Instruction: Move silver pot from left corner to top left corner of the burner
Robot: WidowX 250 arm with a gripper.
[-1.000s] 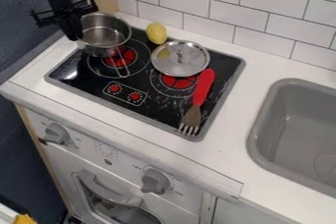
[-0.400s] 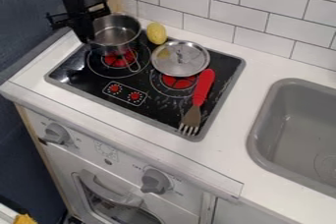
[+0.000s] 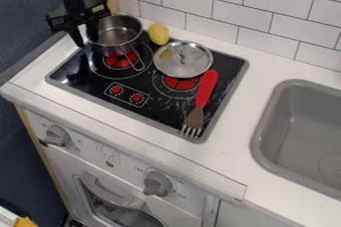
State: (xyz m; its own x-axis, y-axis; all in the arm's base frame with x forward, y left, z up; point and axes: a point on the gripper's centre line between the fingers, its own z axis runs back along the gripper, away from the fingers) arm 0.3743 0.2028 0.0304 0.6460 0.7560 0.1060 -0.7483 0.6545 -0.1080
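Observation:
The black gripper hangs at the upper left with its fingers spread, one outside the silver pot's left wall and the other just inside its rim. The silver pot stands upright at the top left corner of the black burner plate, covering the back part of the left red ring. Its thin wire handle points toward the front and slightly right. Part of the pot's left rim is hidden behind a finger.
A yellow oval object lies right of the pot. A silver lid rests on the right ring, beside a red-handled fork. The tiled wall runs behind, and a grey sink is at the right.
The pot has shifted a little to the right along with the gripper. Since the middle frame the gripper has opened, its outer finger swinging left off the pot, which stays in place.

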